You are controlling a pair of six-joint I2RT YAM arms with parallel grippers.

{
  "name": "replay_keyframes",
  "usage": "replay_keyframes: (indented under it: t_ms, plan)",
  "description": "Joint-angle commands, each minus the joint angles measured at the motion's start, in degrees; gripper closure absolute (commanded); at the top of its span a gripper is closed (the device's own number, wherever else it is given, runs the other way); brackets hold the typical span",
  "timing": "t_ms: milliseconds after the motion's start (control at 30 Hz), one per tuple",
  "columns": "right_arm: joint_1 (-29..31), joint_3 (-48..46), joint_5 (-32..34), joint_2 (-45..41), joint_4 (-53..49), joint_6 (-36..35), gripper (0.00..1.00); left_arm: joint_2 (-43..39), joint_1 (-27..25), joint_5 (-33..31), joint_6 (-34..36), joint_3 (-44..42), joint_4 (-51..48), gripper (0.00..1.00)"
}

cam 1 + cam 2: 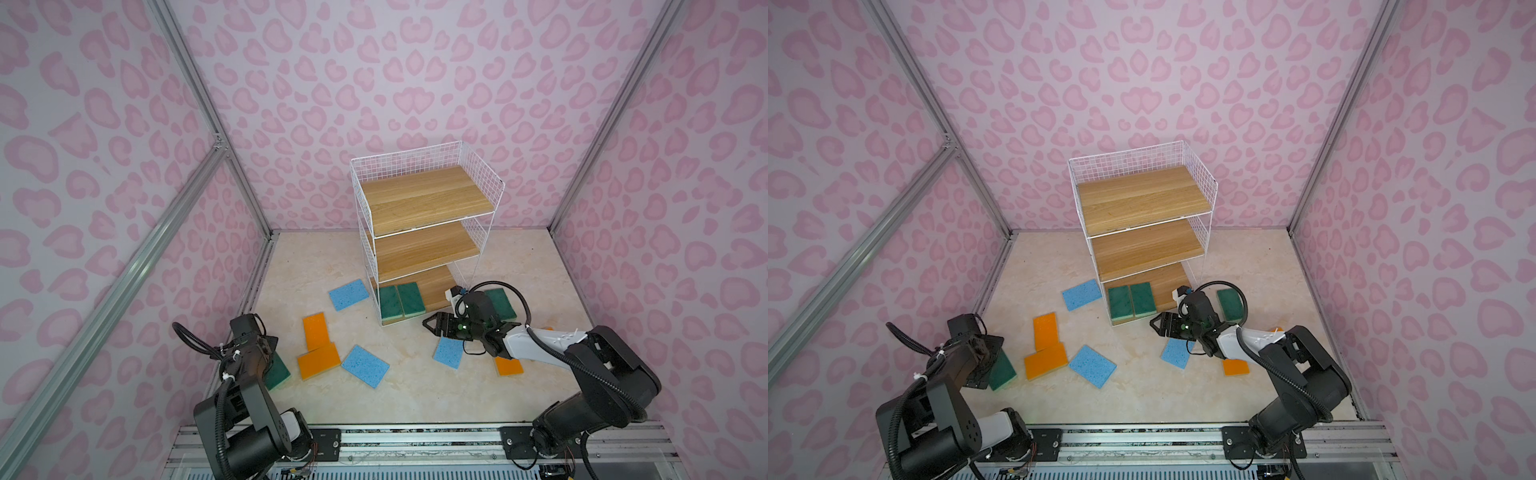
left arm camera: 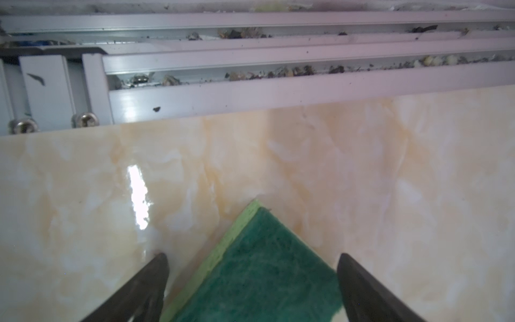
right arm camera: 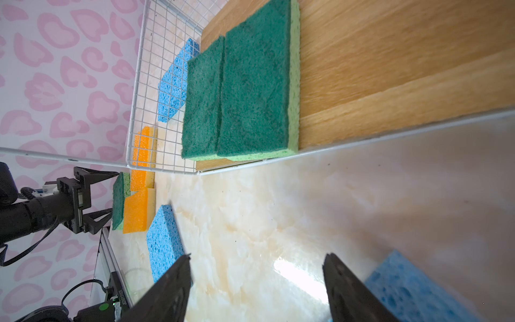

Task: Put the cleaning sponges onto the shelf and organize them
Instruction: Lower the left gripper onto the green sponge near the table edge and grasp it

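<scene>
Pink-patterned walls (image 1: 415,83) surrounding a marbled table (image 1: 415,399), left hand (image 2: 252,255) standing wide open astride a green sponge (image 2: 259,276) on the table, right hand (image 3: 257,256) hanging open and empty before the shelf (image 1: 424,195), two green sponges (image 1: 410,299) sitting side by side on its bottom board

Shelf (image 1: 428,195) top & mid boards bare, open at front; wire grid sides (image 1: 482,174) block entry. Bottom board (image 1: 436,286): two green sponges (image 1: 409,298) fill left part, right part free. Tabletop (image 1: 415,395) front-centre clear btwn two blue sponges (image 1: 365,365).
</scene>
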Motion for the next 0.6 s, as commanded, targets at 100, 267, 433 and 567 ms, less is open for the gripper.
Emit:
replay_keyframes:
  t_ms: [100, 267, 433, 567]
  plan:
    - [0.1, -0.2, 0.1, 0.2, 1.0, -0.2, 0.25, -0.5, -0.9, 4.1, -0.7, -1.0, -2.0, 0.23]
    - [0.1, -0.4, 0.2, 0.0, 1.1, -0.2, 0.26, -2.7, -2.8, 1.7, 1.1, -0.1, -3.7, 0.41]
    - [0.1, -0.4, -0.1, -0.1, 1.1, 0.1, 0.27, -5.1, -2.9, 1.3, 2.0, 0.9, -5.1, 0.56]
    - [0.1, -0.4, 0.0, -0.3, 1.0, 0.2, 0.27, -7.5, -5.2, -0.1, 3.1, 3.1, -7.9, 0.58]
